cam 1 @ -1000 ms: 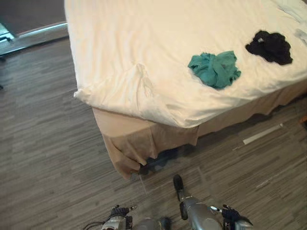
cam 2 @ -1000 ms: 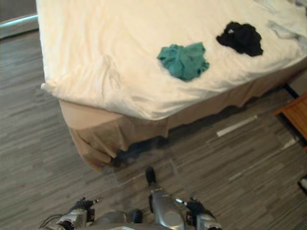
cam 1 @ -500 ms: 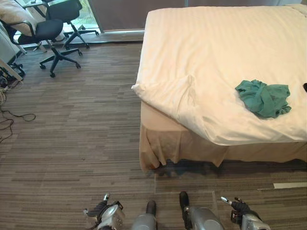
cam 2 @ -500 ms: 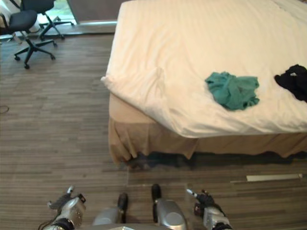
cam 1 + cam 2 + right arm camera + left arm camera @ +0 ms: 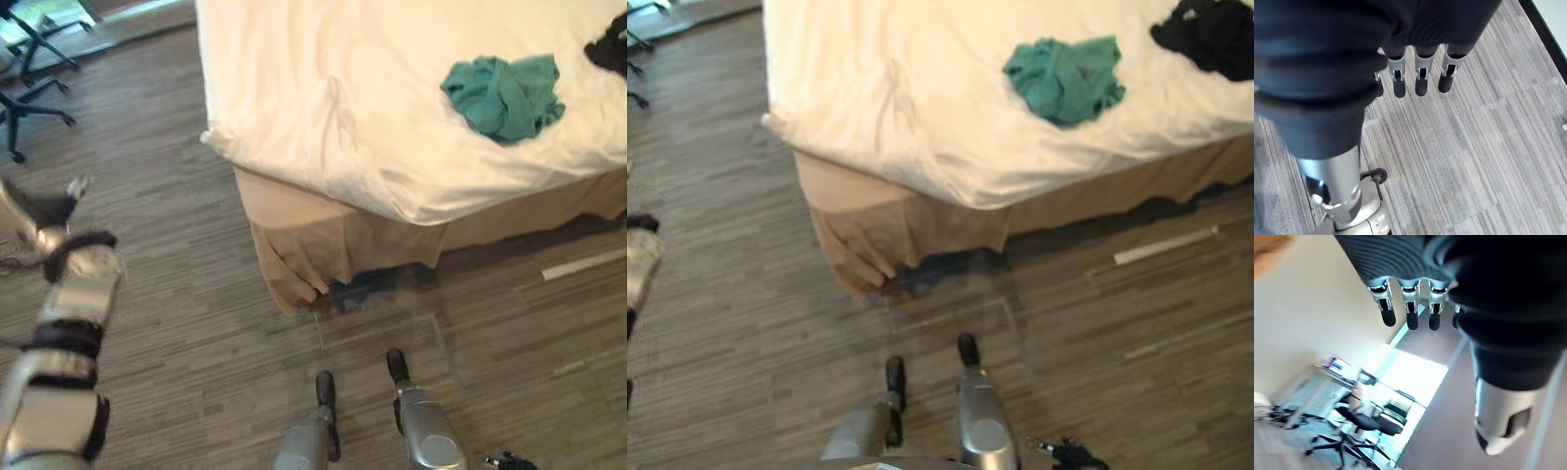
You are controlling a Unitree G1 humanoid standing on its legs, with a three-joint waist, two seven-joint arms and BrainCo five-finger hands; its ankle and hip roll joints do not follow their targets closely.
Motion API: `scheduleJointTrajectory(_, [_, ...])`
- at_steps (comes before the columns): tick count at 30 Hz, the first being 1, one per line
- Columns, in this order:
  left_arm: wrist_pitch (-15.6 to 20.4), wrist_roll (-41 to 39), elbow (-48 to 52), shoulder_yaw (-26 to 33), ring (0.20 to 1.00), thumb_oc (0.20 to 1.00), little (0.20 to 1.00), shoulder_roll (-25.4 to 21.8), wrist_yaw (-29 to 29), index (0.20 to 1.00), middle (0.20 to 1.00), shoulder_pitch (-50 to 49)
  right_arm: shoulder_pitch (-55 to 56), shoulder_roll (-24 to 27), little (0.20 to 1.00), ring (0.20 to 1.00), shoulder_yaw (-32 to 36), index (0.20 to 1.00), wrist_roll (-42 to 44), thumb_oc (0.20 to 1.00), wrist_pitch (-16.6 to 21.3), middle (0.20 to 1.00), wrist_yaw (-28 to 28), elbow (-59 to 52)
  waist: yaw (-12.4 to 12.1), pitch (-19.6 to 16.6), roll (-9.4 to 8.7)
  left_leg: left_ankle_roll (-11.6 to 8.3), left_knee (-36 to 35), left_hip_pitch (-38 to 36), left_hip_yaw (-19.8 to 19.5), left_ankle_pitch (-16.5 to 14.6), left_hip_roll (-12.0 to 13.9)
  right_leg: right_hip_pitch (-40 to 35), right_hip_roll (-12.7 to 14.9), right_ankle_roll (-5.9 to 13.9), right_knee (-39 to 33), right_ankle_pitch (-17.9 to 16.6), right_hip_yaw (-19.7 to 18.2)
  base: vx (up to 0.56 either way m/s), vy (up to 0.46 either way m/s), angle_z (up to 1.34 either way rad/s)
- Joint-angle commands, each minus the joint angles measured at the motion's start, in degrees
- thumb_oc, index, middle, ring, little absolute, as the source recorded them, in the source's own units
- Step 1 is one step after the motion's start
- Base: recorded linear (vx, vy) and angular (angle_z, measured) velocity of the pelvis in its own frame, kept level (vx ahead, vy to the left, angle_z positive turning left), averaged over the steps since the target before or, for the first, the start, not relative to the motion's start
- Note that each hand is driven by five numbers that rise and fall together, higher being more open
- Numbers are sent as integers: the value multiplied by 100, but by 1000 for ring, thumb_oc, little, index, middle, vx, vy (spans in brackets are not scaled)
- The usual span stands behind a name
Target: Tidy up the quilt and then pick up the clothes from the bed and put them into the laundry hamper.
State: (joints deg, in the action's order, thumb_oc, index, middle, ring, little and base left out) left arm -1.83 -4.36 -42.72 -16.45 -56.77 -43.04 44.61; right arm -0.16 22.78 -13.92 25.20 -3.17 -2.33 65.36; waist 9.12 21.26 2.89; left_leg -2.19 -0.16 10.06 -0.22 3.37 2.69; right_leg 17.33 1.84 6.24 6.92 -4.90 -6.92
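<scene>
The quilt [image 5: 372,98], cream-white with faint stripes, covers the bed [image 5: 333,245] and hangs past the edge, its near corner rumpled into soft folds above a tan bed skirt. On top of it lie the clothes: a crumpled teal garment [image 5: 504,91] and, further along at the picture's edge, a black garment [image 5: 1210,31], both well apart from either robot hand. The left robot hand [image 5: 44,209] is raised over the floor beside the bed, far from the quilt; in the left wrist view its fingers [image 5: 1410,308] hang straight and relaxed, holding nothing, with a bright window and a black office chair [image 5: 1359,423] beyond them. The right robot hand [image 5: 1418,68] hangs low over the floor, fingers straight and empty. The floor [image 5: 176,294] is grey-brown striped carpet; a pale strip [image 5: 583,265] lies on it near the bed. No writing or labels can be read.
</scene>
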Motion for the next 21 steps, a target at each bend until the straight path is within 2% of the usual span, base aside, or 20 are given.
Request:
scheduleJointTrajectory(1, [-63,608,-183,-439,1000,1000,1000,-206,116,1000,1000,648,27,117,1000,1000,-123,1000,138,1000,115,1000,113,-360,288,40,-119,-22,169,443,-208,98,195,262,171,-57,284,160,-271,32,8,-28])
scheduleJointTrajectory(4, [-126,818,-748,-1082,1000,1000,1000,-193,254,1000,1000,1444,-105,212,1000,1000,-225,1000,140,1000,284,1000,215,-472,475,217,-85,-23,239,717,-103,137,183,578,120,-89,440,149,-347,66,34,-31])
scheduleJointTrajectory(6, [-34,999,-1025,-1300,1000,1000,1000,-179,339,1000,1000,1809,-132,253,1000,1000,-295,1000,83,1000,311,1000,233,-601,570,298,-101,-31,313,899,-25,153,220,784,95,-108,572,158,-375,78,22,-27])
scheduleJointTrajectory(10, [50,1181,-1354,-1636,1000,1000,1000,-147,349,1000,1000,2312,-97,317,1000,1000,-350,1000,241,1000,378,1000,307,-726,712,427,-138,-64,392,1132,72,188,280,1013,59,-140,691,169,-399,67,-27,-25])
scheduleJointTrajectory(13, [-99,1059,-1571,-1897,1000,1000,1000,-119,405,1000,1000,2687,-116,382,1000,1000,-372,1000,193,1000,457,1000,392,-836,834,571,-152,-95,432,1316,133,227,306,1200,31,-159,717,137,-412,12,-7,-18])
scheduleJointTrajectory(14, [-85,1341,-1654,-1955,1000,1000,1000,-78,421,1000,1000,2753,-141,413,1000,1000,-397,1000,206,1000,519,1000,414,-856,872,642,-147,-108,472,1384,137,220,309,1271,30,-174,772,167,-406,8,9,-12])
scheduleJointTrajectory(16, [-81,1384,-1690,-2054,1000,1000,1000,-105,478,1000,1000,2840,-154,435,1000,1000,-399,1000,224,1000,571,1000,431,-860,879,664,-133,-114,467,1445,156,246,329,1328,28,-181,779,146,-405,11,11,-9])
scheduleJointTrajectory(17, [-14,1268,-1738,-2128,1000,1000,1000,-100,594,1000,1000,2953,-153,463,1000,1000,-395,1000,281,1000,572,1000,470,-911,909,701,-129,-125,459,1489,187,262,354,1375,26,-183,807,158,-402,30,13,-6])
scheduleJointTrajectory(19, [-236,925,-2085,-2241,1000,1000,1000,46,1000,1000,1000,3151,-203,600,1000,1000,-381,1000,301,1000,558,1000,470,-1051,1029,776,-82,-152,464,1566,252,285,358,1488,3,-199,846,189,-402,22,63,-5])
scheduleJointTrajectory(21, [-293,801,-2236,-2310,1000,1000,1000,95,1275,1000,1000,3202,-240,644,1000,1000,-394,1000,191,1000,606,1000,461,-1063,1053,797,-71,-157,493,1601,272,283,360,1534,6,-207,858,185,-393,3,59,-11])
